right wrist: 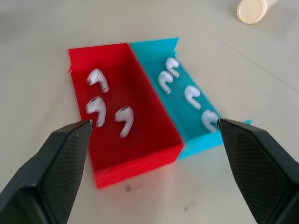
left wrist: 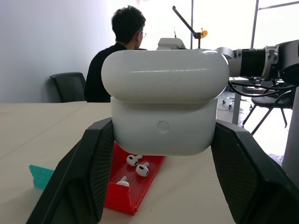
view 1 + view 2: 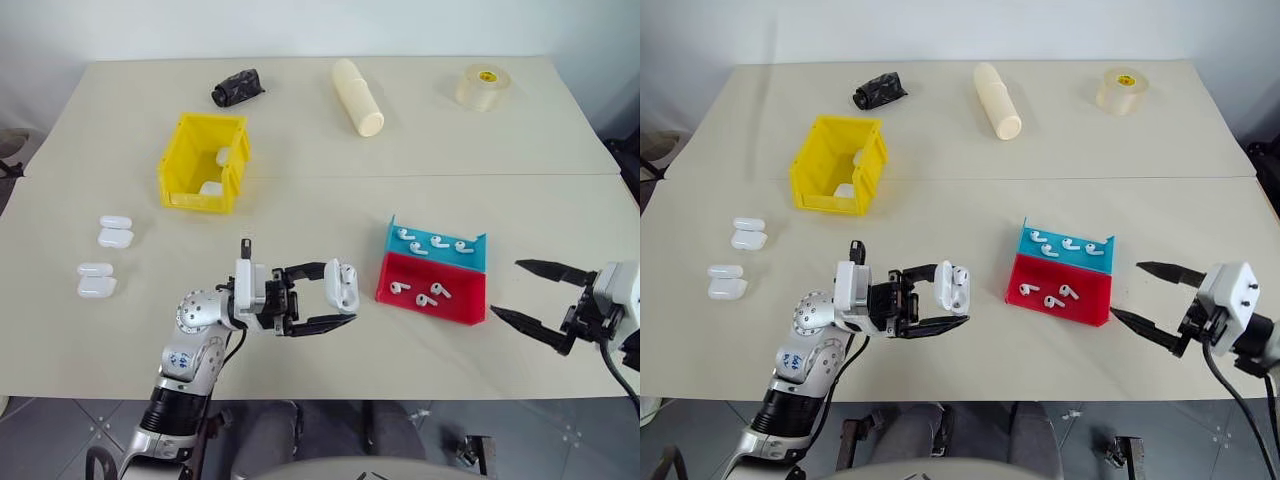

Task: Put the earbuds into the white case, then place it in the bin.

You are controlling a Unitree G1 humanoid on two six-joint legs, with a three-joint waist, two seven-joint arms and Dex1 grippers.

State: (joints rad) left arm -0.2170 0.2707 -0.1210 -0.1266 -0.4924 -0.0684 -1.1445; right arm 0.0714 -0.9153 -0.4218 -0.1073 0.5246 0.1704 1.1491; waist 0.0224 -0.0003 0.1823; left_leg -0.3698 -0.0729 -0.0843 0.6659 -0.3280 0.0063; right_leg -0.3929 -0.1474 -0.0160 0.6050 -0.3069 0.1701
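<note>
My left gripper is shut on a white case, holding it above the table just left of the trays. In the left wrist view the case sits between both black fingers with its lid open. Three earbuds lie in the red tray, and several more earbuds lie in the blue tray behind it. My right gripper stands open to the right of the trays, holding nothing. In its wrist view the fingers frame the red tray. The yellow bin stands at the back left.
Two white cases lie inside the bin. Two open cases rest on the table's left side. A black object, a cream cylinder and a tape roll sit along the far edge. A person sits beyond the table.
</note>
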